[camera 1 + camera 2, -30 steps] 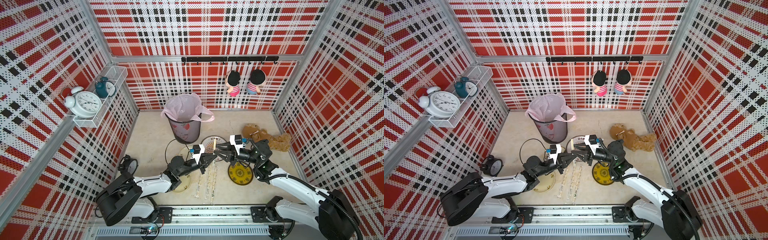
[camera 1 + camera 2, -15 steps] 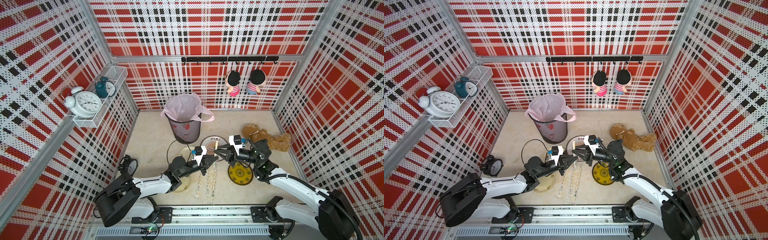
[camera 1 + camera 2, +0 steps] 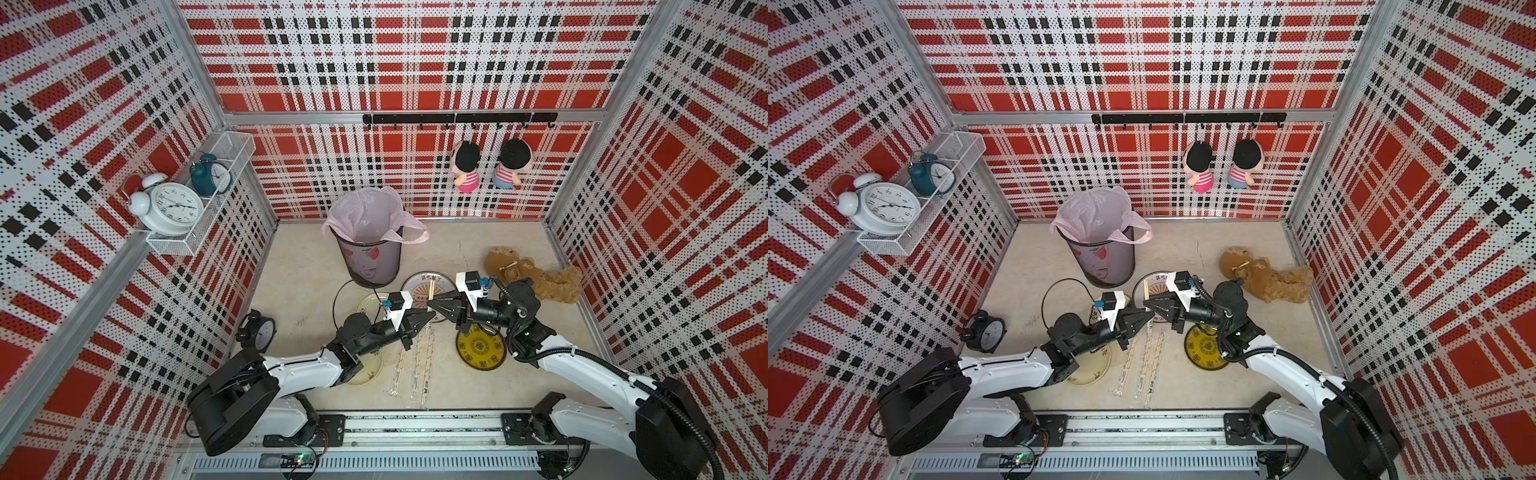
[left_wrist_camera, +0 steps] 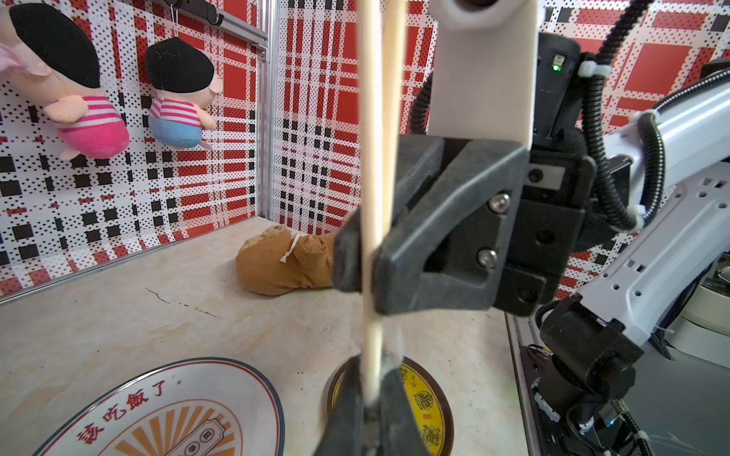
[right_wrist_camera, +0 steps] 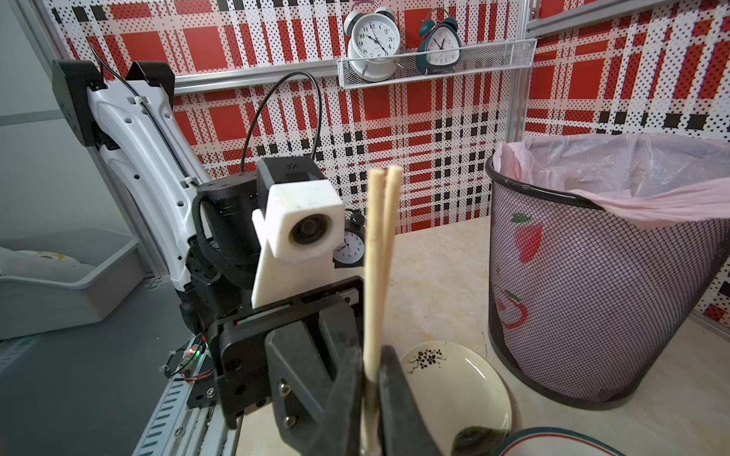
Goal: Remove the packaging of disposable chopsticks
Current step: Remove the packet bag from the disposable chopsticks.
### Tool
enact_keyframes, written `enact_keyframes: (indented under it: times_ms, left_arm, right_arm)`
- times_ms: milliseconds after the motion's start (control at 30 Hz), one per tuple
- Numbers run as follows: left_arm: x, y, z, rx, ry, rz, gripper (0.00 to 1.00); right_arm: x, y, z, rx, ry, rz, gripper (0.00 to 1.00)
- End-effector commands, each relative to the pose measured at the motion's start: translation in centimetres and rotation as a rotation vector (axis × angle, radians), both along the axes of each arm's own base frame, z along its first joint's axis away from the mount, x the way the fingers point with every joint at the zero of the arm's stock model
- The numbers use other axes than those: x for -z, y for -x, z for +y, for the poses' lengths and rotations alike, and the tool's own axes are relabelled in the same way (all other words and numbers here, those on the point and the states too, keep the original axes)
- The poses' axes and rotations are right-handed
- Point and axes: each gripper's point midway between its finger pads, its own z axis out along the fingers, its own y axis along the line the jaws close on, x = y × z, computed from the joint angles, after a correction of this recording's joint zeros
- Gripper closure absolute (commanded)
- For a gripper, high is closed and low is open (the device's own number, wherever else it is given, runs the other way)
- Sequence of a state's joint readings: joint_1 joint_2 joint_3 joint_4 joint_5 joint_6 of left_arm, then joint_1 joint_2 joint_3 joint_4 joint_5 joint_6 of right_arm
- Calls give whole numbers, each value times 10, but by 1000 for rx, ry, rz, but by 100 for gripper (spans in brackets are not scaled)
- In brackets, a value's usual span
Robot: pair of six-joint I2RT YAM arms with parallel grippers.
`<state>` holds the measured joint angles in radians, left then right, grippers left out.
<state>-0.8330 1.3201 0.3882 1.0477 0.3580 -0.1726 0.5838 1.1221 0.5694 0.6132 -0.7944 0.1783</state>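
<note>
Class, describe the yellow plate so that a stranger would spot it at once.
Find the pink-lined bin. Several plates lie in front of it; the wanted plate sits beside the right arm. It alone is yellow with a dark rim; the others are pale.

**Your two arms, close up**

You have a left arm (image 3: pixel 299 368) and right arm (image 3: pixel 582 368) in glossy white shells over black joints. Your left claw (image 3: pixel 430 316) and right claw (image 4: pixel 367 258) are matte black wedges, the right showing two silver screws (image 4: pixel 498 203). A blocky white camera housing (image 5: pixel 304 225) sits at each wrist. Ribbed black conduit (image 4: pixel 653 158) runs along the right arm; a thin black cable (image 5: pixel 318 118) loops off the left.
</note>
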Motion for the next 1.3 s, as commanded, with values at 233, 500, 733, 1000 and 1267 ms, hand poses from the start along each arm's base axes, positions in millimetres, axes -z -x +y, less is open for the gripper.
enact_keyframes:
  times_ms: [233, 500, 733, 1000, 1267]
  left_arm:
    - [-12, 0, -2, -1, 12, -29, 74]
    - [-37, -2, 7, 5, 95, -69, 49]
    - [-31, -4, 0, 33, 88, -51, 88]
    - [6, -6, -7, 8, 7, 16, 92]
    - [35, -5, -6, 7, -49, 71, 87]
  right_arm:
    - [4, 5, 0, -23, 9, -23, 100]
    - [3, 11, -1, -45, 2, -28, 100]
    - [-1, 13, -3, -45, -21, -41, 100]
    - [-21, 12, -4, -32, -67, -77, 100]
    - [-31, 7, -9, 25, -87, -104, 100]
